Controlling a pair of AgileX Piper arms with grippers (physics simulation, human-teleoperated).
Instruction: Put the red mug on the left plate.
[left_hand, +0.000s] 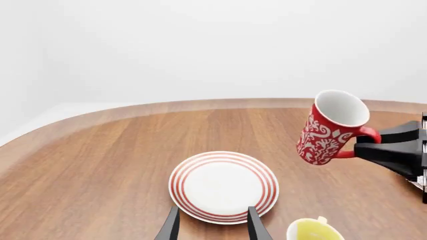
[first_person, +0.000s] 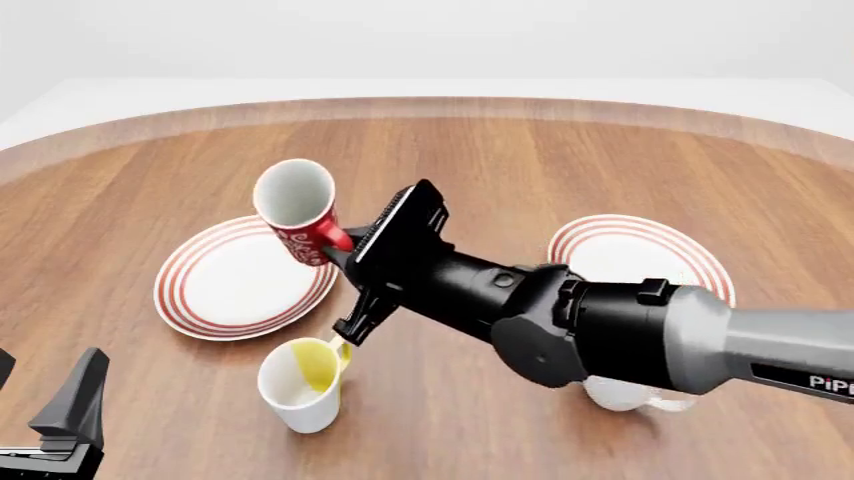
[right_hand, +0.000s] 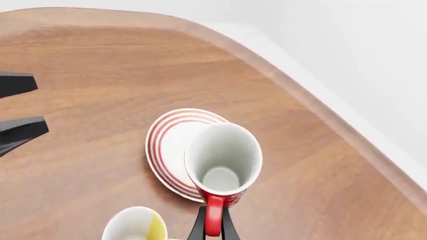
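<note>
In the left wrist view, the left gripper shows two dark fingertips spread apart with nothing between them, its jaws released, just in front of the left plate, a white plate with thin red rings that lies flat on the wooden worktop. The red mug hangs in the air off to one side of the plate, tilted, its white inside showing, and the right gripper grips its red handle. The rim of a white-and-yellow mug shows at the picture's edge. In the front view, the right arm reaches across from the right, and its jaws are clenched on the handle of the red mug, which is held clear of the worktop above the right edge of the left plate, mouth tipped toward the camera. The white-and-yellow mug stands near the plate, on the camera's side of it, and a second ringed plate lies well apart on the right. In the right wrist view, the red mug is seen from its open mouth, handle pinched between the fingertips, with the left plate partly hidden behind it.
</note>
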